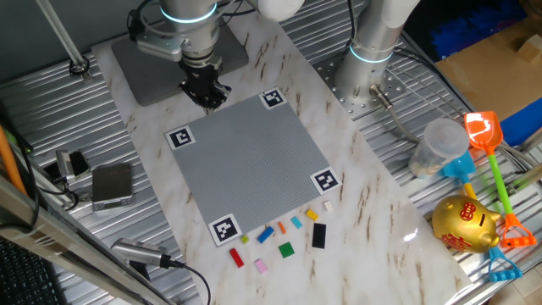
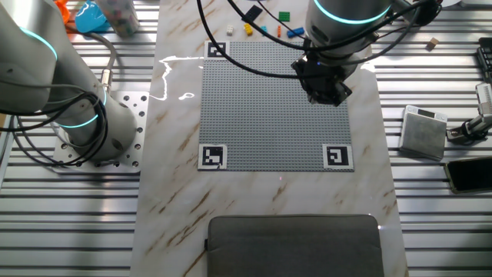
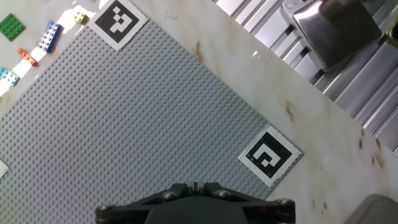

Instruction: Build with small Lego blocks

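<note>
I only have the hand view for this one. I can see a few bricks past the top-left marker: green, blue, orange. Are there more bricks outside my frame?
Observer: Yes. One fixed view also shows a black brick, a red brick and a pink brick in the same loose scatter beside the baseplate.
Operator: Is anything built on the baseplate where I can't see?
Observer: No. In both fixed views its whole studded surface is bare.
Operator: Is the tool holding a brick?
Observer: The tool hangs above the baseplate, well away from the bricks. No brick shows at its tip, but I cannot tell whether it is open or shut.
</note>
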`<action>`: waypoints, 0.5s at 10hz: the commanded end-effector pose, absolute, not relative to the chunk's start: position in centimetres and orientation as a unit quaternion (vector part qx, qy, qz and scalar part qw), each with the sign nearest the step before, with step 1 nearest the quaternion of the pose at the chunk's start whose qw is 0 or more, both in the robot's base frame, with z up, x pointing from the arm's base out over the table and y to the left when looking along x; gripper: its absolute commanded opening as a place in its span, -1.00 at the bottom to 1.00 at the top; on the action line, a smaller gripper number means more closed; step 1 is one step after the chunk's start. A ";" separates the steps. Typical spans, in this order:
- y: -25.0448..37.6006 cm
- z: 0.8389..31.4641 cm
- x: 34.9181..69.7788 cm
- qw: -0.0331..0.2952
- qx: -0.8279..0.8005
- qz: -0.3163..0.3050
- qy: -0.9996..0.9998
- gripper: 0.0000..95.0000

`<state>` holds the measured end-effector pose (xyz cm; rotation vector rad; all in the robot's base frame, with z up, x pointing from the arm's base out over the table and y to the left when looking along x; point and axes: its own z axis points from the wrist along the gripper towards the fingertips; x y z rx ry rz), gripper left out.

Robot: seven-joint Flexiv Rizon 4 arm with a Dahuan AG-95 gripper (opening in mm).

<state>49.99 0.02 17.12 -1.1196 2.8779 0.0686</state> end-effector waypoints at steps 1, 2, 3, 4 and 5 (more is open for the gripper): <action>0.0 17.1 49.9 0.022 -0.361 0.018 0.932 -1.00; 0.2 17.1 49.8 0.020 -0.360 0.015 0.933 -1.00; 0.7 17.0 49.6 0.020 -0.353 0.015 0.935 -1.00; 1.7 16.9 49.6 0.020 -0.345 0.017 0.938 -1.00; 3.2 16.9 49.9 0.020 -0.336 0.017 0.942 -1.00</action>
